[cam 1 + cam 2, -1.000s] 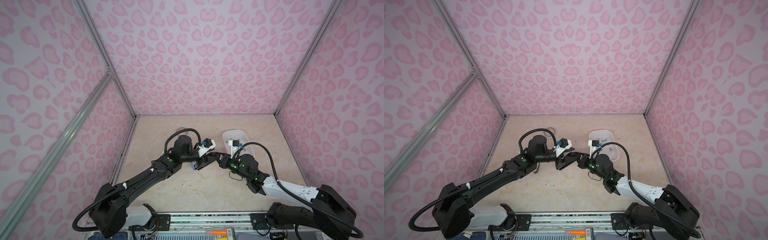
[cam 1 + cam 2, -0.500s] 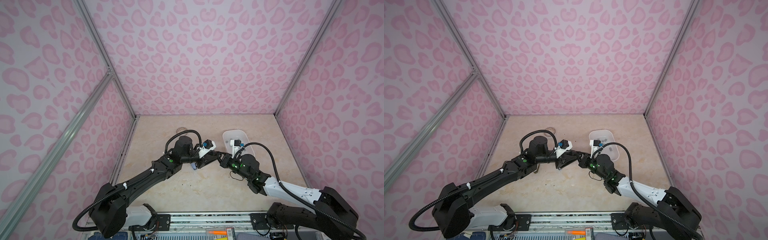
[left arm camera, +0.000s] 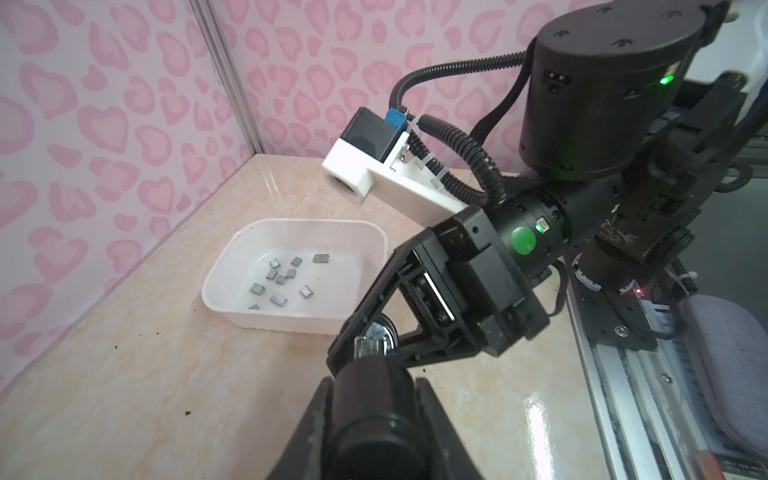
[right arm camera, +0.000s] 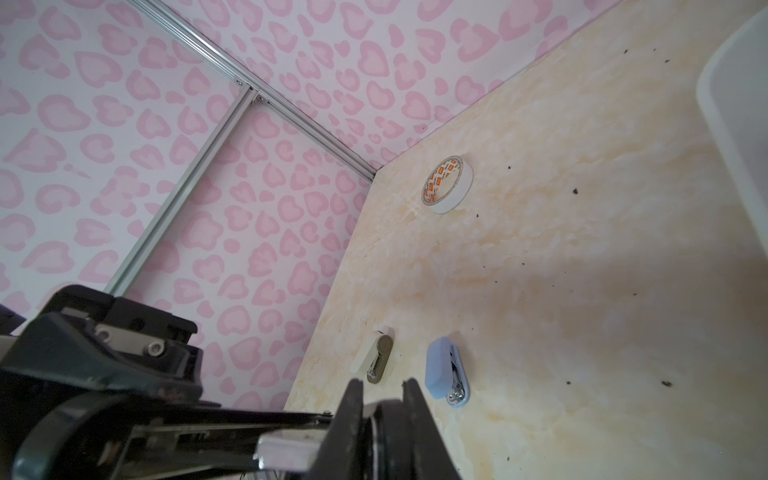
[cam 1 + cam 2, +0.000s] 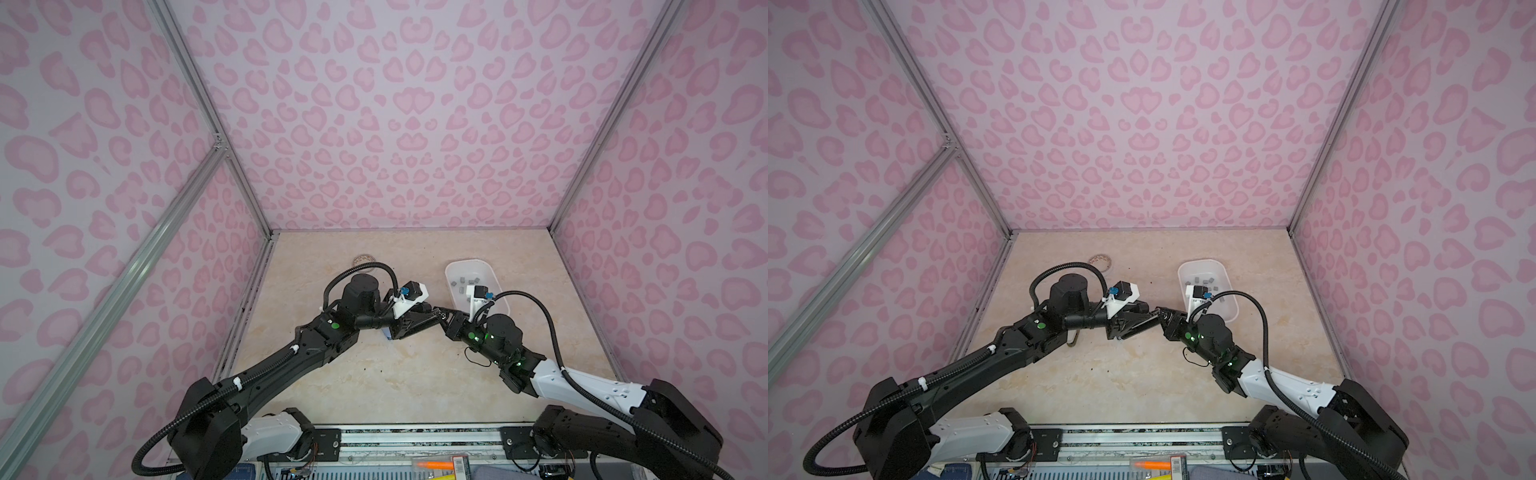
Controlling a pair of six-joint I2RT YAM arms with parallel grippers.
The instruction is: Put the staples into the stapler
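Observation:
In both top views a black stapler (image 3: 374, 415) is held above the mid-table between my two grippers. The left gripper (image 5: 428, 316) (image 3: 374, 380) is shut on its rounded body. The right gripper (image 5: 441, 315) (image 4: 383, 386) has its fingers close on either side of the stapler's far end (image 4: 386, 419). A thin slit shows beside one finger, so its grip is unclear. The staples (image 3: 282, 278) (image 5: 467, 280) lie as several small grey strips in a white tray (image 3: 291, 324) (image 5: 1202, 262) behind the right arm.
A light blue stapler (image 4: 446, 374) and a beige-and-olive stapler (image 4: 376, 359) lie on the table under the left arm. A roll of tape (image 4: 446, 185) (image 5: 365, 262) lies near the back left. Pink patterned walls enclose three sides.
The left gripper's fingers have closed in on the black stapler. Both grippers stay joined at mid-table, having shifted only slightly.

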